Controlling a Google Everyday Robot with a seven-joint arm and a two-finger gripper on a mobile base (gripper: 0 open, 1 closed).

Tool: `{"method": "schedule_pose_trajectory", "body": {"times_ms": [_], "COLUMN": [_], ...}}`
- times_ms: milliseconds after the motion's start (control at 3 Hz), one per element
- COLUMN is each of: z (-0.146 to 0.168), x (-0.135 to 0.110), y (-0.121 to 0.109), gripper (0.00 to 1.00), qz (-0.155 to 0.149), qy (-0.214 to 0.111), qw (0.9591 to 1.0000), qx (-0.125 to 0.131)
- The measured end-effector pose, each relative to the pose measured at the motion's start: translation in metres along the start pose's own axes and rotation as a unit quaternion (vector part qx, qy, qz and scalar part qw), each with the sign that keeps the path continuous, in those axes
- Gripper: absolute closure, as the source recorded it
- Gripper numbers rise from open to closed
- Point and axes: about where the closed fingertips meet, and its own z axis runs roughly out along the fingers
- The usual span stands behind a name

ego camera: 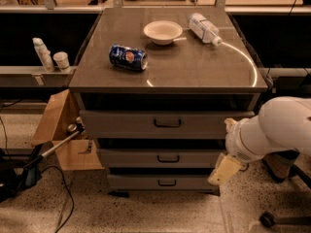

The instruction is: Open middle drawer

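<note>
The middle drawer (146, 158) is a grey flat front with a small dark bar handle (168, 158), between a wider top drawer (121, 124) and a narrower bottom drawer (136, 182). It looks closed. My gripper (224, 170) is a cream-coloured piece at the end of the white arm (272, 130). It hangs by the right end of the middle and bottom drawers, well to the right of the middle handle and holding nothing.
On the cabinet top (194, 72) lie a blue can (128, 58), a white bowl (163, 31) and a plastic bottle (204, 28). A cardboard box (60, 130) and a long-handled tool (48, 149) stand at the left. A wheeled base (267, 220) is at the right.
</note>
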Motion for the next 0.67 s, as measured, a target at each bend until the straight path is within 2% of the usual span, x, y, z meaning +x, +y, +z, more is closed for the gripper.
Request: {"method": "schedule_pose_trajectory", "body": {"times_ms": [333, 667], "z": [0.039, 0.063], "x": [0.011, 0.018], "y": [0.005, 0.01], "gripper": [0.0, 0.0], "qz": [0.006, 0.01], "qy": [0.01, 0.018], "qw": [0.9997, 0.9991], "qx": [-0.022, -0.036]}}
